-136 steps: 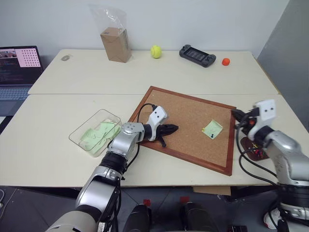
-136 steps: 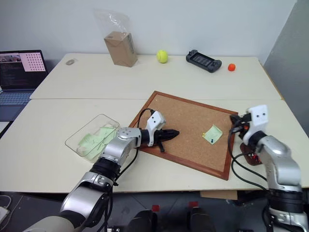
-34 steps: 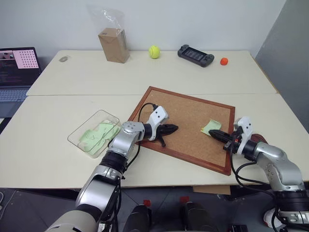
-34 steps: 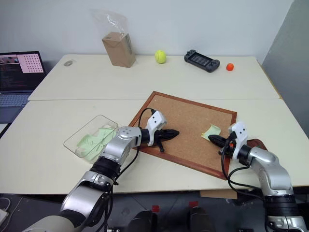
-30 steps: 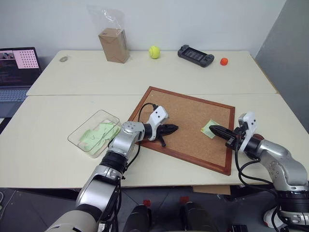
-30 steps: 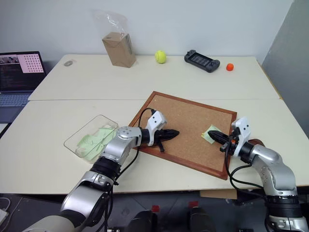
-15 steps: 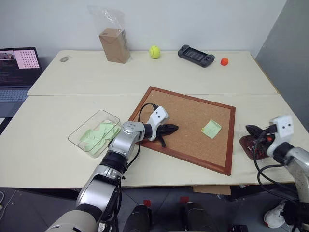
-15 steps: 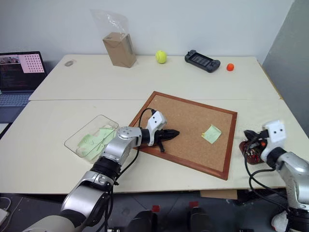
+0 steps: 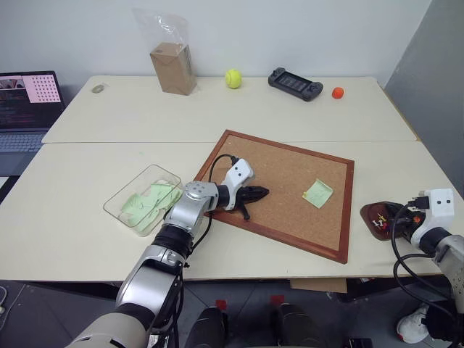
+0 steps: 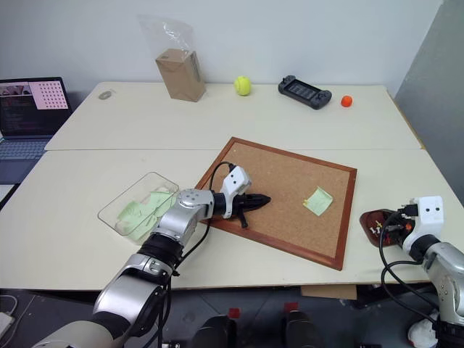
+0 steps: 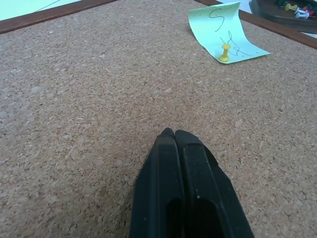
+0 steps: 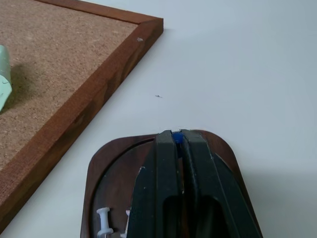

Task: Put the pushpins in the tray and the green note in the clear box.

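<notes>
Corkboard (image 9: 290, 190): green note (image 9: 317, 193) held by one yellow pushpin (image 11: 225, 52). Left gripper (image 11: 171, 135) rests on cork, jaws shut, empty. Right gripper (image 12: 177, 135) over tray (image 12: 96, 168), jaws pinching a blue pushpin (image 12: 176, 138). Clear box (image 9: 116, 204) left of board, holding green notes

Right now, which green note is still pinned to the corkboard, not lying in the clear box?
The lone green note near the corkboard's right edge, held by a yellow pushpin; the others lie loose in the clear box.
</notes>
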Available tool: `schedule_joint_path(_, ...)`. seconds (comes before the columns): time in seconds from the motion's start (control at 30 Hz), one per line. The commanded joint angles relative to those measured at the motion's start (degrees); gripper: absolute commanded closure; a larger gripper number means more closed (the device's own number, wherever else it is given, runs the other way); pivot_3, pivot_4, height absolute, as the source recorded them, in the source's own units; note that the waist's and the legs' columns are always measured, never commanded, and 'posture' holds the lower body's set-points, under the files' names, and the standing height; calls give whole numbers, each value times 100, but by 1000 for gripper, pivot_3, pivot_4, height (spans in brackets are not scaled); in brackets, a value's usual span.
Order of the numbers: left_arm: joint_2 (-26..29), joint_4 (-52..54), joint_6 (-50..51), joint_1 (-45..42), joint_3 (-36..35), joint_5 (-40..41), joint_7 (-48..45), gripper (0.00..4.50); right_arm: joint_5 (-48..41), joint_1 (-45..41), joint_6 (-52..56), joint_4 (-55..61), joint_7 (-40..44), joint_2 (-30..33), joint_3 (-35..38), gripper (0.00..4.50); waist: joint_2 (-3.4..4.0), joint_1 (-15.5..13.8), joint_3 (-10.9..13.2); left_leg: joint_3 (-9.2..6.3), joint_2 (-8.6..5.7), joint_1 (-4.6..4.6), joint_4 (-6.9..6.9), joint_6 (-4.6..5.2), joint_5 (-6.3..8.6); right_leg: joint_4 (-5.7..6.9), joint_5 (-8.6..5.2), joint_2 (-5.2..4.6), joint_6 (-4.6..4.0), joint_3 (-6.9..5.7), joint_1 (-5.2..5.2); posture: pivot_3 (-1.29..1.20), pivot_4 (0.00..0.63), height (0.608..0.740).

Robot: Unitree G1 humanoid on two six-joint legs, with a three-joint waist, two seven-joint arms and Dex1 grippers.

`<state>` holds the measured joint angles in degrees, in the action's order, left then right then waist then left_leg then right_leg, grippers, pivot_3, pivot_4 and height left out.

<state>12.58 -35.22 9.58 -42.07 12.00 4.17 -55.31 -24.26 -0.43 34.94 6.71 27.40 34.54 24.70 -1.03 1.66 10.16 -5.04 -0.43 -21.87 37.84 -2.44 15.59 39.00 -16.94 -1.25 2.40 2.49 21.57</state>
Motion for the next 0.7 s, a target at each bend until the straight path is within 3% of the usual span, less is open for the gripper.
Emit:
schedule_joint_path(0.03, -25, -54, -18, -32, 65, -71, -18, 4500, -86, -44, 11, 198, -37, 56, 164, 4495, 0, 0, 0, 0, 0, 0, 0, 0, 0, 0, 0, 0, 0, 0, 0, 0, 150, 740)
schedule_joint_path(0.17, -25, 5, 0, 11, 77, -78, -20, 4500, -55, -66, 17, 171, -28, 71, 140, 4236, 0, 0, 0, 0, 0, 0, 0, 0, 0, 0, 0, 0, 0, 0, 0, 0, 150, 740)
schedule_joint_path(0.7, -28, 39, -11, 37, 89, -78, -42, 4500, -14, 15, -13, 158, 87, 168, 139, 1028, 0, 0, 0, 0, 0, 0, 0, 0, 0, 0, 0, 0, 0, 0, 0, 0, 150, 740)
